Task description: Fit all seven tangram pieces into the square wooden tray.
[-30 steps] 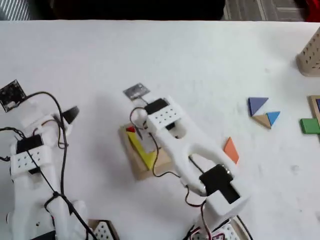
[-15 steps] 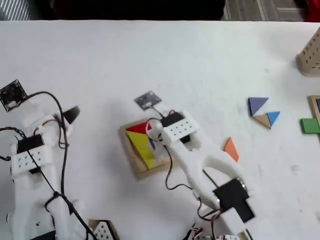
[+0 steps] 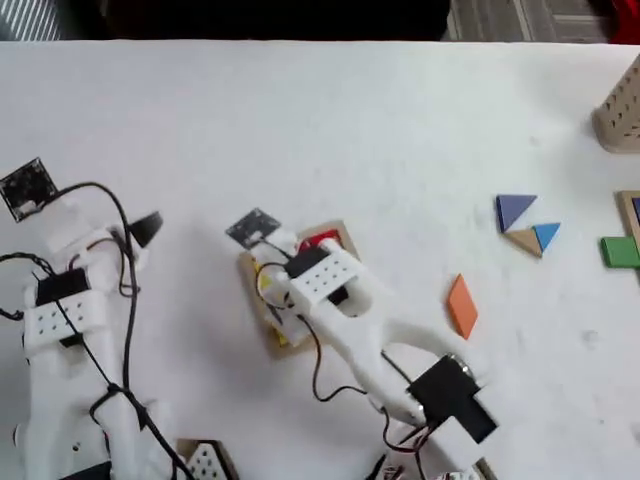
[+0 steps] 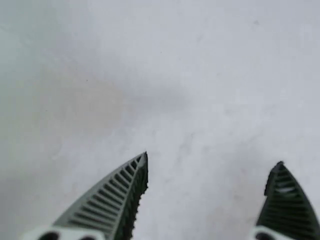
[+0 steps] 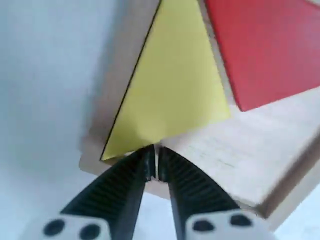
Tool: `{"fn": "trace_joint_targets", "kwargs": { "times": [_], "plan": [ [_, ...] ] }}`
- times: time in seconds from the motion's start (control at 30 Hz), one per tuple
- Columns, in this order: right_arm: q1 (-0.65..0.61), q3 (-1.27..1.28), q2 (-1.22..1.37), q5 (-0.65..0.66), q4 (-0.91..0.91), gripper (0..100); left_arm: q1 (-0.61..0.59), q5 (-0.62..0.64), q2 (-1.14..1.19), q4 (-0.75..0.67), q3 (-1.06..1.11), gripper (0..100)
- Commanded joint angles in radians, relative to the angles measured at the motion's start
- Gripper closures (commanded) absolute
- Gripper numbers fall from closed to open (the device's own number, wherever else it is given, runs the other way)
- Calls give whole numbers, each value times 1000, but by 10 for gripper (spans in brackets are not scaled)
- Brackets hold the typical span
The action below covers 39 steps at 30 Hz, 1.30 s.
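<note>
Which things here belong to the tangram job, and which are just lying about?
Job: wooden tray; yellow triangle and red triangle in it; orange parallelogram, purple triangle, tan triangle and blue triangle lying loose.
Lying about: perforated wooden block; wooden frame at the edge; green piece there, role unclear.

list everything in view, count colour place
square wooden tray: 1, light wood, on the white table
large yellow triangle: 1, yellow, in the tray
large red triangle: 1, red, in the tray
orange parallelogram: 1, orange, right of the tray
violet-blue triangle: 1, violet-blue, farther right
tan triangle: 1, tan, next to it
small blue triangle: 1, blue, beside the tan one
green piece: 1, green, right edge
perforated wooden block: 1, light wood, far right
left gripper: 1, dark, open over the table
right gripper: 1, dark, shut at the tray's rim
</note>
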Motion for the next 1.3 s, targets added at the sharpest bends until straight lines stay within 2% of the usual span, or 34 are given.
{"fn": "trace_joint_targets", "kwargs": {
  "times": [0.0,0.17,0.37,0.47,0.6,0.7,0.8,1.03,1.17,1.27],
  "plan": [
    [13,-3,-81,12,35,981,19,-12,-25,-18,-8,634],
    [96,44,-208,20,41,981,21,-14,-25,-18,-8,634],
    [111,75,-180,25,4,981,41,-14,-25,-18,-6,634],
    [160,75,-168,89,-33,981,41,-14,-25,-18,-2,633],
    [314,77,-159,172,-131,981,41,-14,-25,-20,-2,634],
    [372,109,-145,258,-177,981,41,-14,-25,-20,-2,634],
    [357,163,-117,331,-203,981,56,-15,-25,-20,-2,634],
    [341,180,-196,331,-147,981,62,-15,-25,-18,0,634],
    [216,256,-331,281,-110,981,59,-15,-25,-18,0,634],
    [73,373,-455,269,-107,981,56,-15,-25,-18,0,634]
  ]
}}
